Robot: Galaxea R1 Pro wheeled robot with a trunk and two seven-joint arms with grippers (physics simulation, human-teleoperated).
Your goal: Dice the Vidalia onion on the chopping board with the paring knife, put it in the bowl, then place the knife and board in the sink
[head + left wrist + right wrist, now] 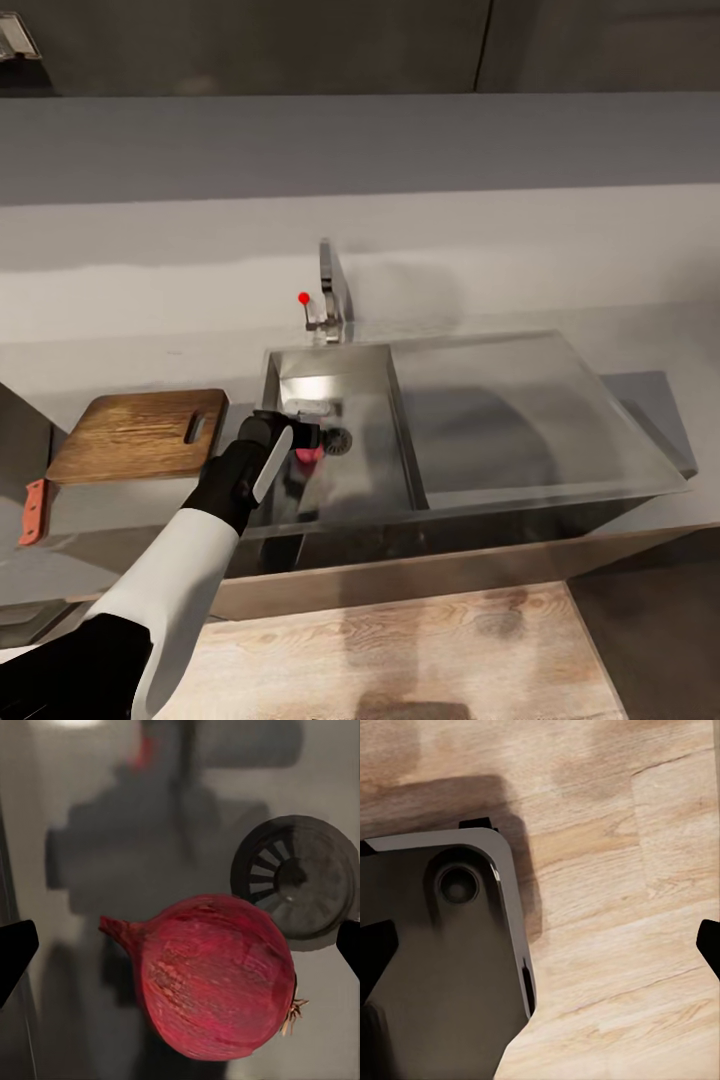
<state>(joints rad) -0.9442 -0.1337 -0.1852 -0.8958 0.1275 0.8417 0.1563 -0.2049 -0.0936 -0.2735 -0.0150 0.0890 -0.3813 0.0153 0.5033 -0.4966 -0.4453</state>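
Note:
The pinkish-red Vidalia onion (214,975) lies on the steel floor of the sink (395,440), close to the round drain (296,881). My left gripper (303,440) reaches down into the basin and is open, one fingertip (15,952) on each side of the onion (311,456), apart from it. The wooden chopping board (140,435) lies on the grey countertop (560,260) left of the sink. The paring knife (32,512), red-handled, rests by the board's near left corner. My right gripper (542,949) is open over the floor. The bowl is out of view.
A chrome tap (331,285) with a red knob (303,297) stands behind the basin. The flat drainboard (510,400) extends right of it. Below the right gripper are the wooden floor (615,870) and my dark base (442,975).

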